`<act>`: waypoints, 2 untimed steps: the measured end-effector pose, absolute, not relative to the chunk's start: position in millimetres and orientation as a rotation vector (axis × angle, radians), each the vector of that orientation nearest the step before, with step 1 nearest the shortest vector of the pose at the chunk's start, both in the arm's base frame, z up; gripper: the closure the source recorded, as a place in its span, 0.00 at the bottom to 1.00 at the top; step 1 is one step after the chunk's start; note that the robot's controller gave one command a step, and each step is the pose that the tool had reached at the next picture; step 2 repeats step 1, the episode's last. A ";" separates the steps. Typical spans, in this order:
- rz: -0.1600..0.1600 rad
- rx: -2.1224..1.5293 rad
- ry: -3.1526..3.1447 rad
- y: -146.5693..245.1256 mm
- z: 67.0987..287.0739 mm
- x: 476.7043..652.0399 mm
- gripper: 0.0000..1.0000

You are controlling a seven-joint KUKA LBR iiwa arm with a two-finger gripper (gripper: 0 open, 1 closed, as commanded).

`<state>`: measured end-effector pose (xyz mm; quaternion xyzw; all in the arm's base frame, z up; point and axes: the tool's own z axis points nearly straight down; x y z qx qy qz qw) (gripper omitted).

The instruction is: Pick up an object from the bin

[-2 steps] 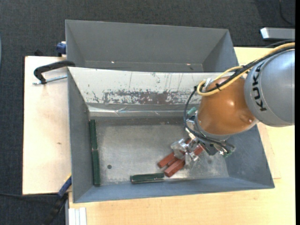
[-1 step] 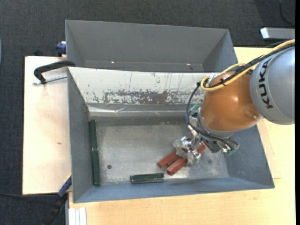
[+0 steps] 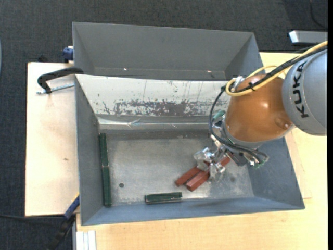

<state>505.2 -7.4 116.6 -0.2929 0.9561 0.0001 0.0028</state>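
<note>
A short dark green bar [image 3: 163, 197] lies flat by the front wall of the bin [image 3: 140, 155], about midway along it. Just behind it, right of the middle of the floor, lie red-brown blocks [image 3: 191, 179], close together. The gripper [image 3: 212, 164] is down at their right end, touching or nearly so; whether it is open, closed or gripping them cannot be told. A long dark green bar [image 3: 105, 168] runs along the left wall.

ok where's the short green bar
In the camera view the short green bar lies flat by the near wall of the bin, below-left of the reddish-brown blocks.
</note>
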 end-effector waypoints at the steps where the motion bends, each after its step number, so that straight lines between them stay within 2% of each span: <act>1: -0.001 -0.918 2.996 -7.3 126.0 505.7 1.00; 2: -0.001 -0.918 2.996 -7.3 126.0 505.7 1.00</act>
